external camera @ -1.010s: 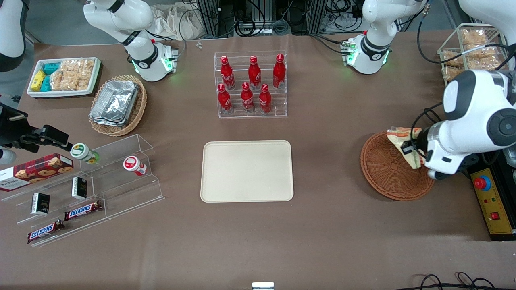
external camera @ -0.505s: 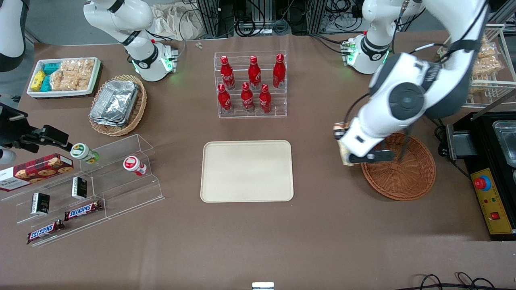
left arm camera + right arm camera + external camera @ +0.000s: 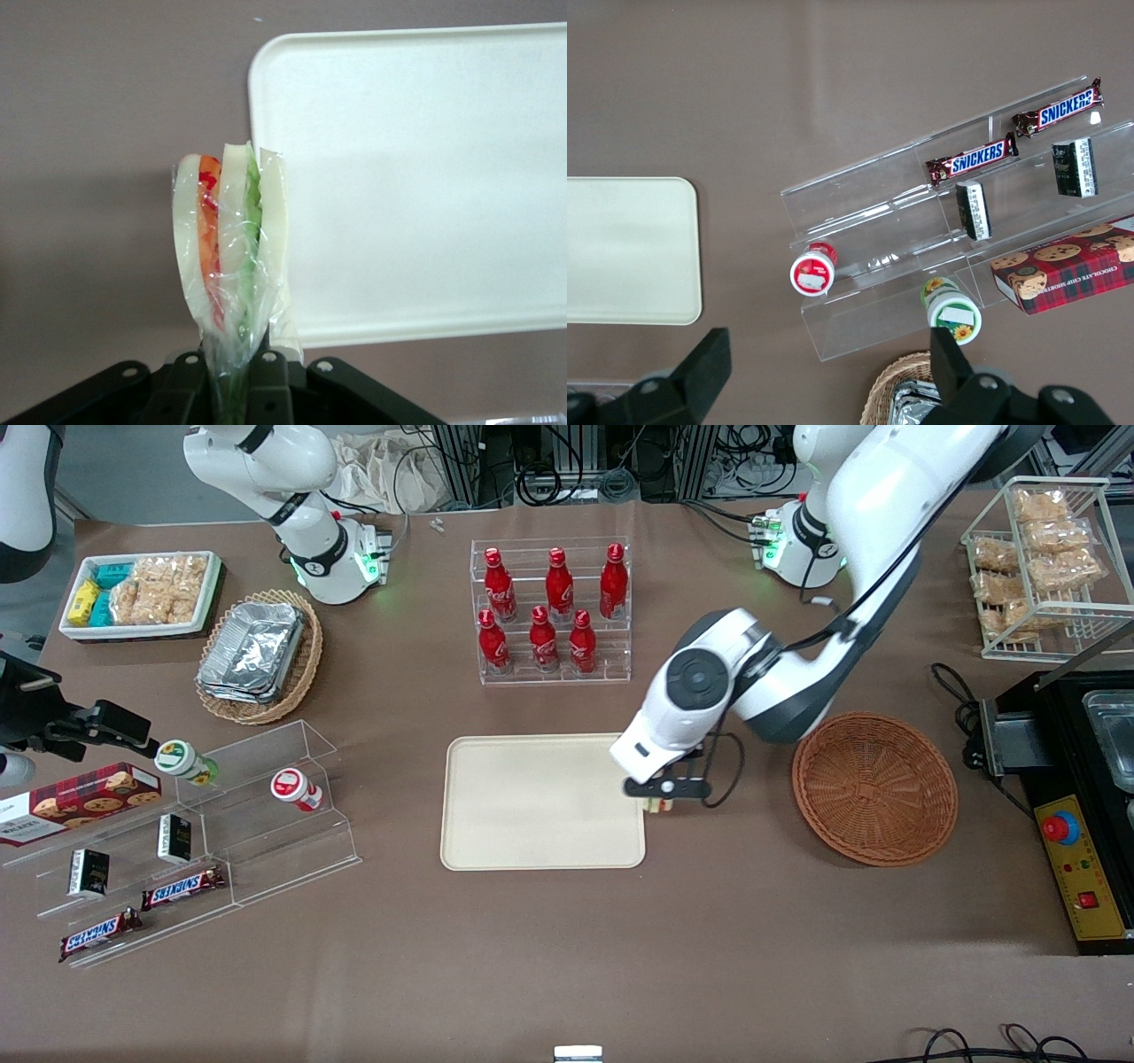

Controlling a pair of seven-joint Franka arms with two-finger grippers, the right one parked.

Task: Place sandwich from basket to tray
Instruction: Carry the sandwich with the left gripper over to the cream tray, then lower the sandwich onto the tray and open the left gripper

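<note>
My left gripper [image 3: 660, 795] is shut on the sandwich [image 3: 229, 251], a plastic-wrapped wedge of pale bread with orange-red and green layers. It holds it in the air just over the tray's edge nearest the basket. In the front view only a bit of the sandwich [image 3: 658, 806] shows under the gripper. The cream-beige tray [image 3: 532, 802] lies flat at the table's middle with nothing on it; it also shows in the left wrist view [image 3: 425, 177]. The reddish-brown wicker basket [image 3: 873, 786] sits toward the working arm's end and holds nothing.
A clear rack of red bottles [image 3: 551, 611] stands farther from the front camera than the tray. A clear stepped shelf with snacks [image 3: 186, 824], a tan basket with foil containers [image 3: 257, 654] and a white bin of packets [image 3: 142, 593] lie toward the parked arm's end. A wire rack [image 3: 1045, 567] and control box [image 3: 1081, 868] flank the basket.
My left gripper lifted the sandwich out of the basket and carried it across to the tray's near edge. The basket now holds nothing.
</note>
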